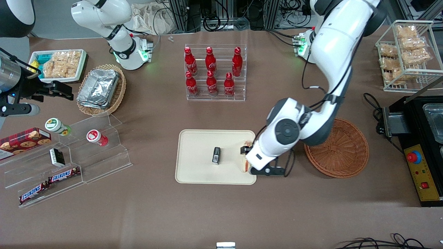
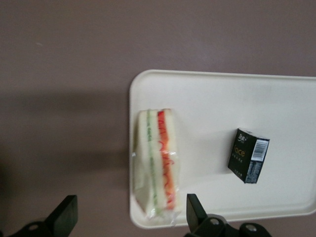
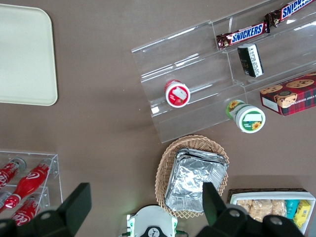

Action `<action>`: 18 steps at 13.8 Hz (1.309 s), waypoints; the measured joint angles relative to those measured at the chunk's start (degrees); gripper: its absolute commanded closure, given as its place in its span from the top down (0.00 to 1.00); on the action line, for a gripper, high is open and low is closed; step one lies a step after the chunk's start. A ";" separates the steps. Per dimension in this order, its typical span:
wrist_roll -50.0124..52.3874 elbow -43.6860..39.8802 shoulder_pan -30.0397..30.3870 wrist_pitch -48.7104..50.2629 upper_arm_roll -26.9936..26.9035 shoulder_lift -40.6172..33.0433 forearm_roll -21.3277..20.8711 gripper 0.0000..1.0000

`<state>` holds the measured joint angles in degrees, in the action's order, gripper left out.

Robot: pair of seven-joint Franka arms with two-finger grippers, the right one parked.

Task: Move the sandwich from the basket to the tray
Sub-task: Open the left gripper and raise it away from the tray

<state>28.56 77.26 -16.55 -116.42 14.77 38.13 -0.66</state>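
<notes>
The sandwich [image 2: 157,163], a wrapped wedge with green and orange-red filling, lies on the cream tray [image 2: 222,98] at its rim. In the front view the sandwich [image 1: 245,166] is at the tray's [image 1: 197,145] end nearest the reddish-brown wicker basket [image 1: 341,148], which holds nothing. My left gripper [image 1: 246,157] hangs well above the sandwich. In the left wrist view the gripper [image 2: 131,210] is open, its fingers [image 2: 193,207] spread on either side of the sandwich and clear of it.
A small black box [image 1: 216,155] stands on the tray's middle, also in the left wrist view [image 2: 248,155]. A clear rack of red bottles [image 1: 214,72] stands farther from the front camera. Acrylic steps with snacks [image 1: 69,155] lie toward the parked arm's end.
</notes>
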 measured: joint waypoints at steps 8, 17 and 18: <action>-17.79 -0.25 13.46 18.77 -0.59 -14.84 0.28 0.99; -25.57 -0.26 25.63 22.12 -2.07 -21.78 -3.23 0.99; -24.84 -0.25 25.63 22.17 -2.08 -21.76 -3.26 0.99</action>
<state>3.72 77.01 9.08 -94.26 12.69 16.37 -3.92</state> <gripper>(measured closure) 0.004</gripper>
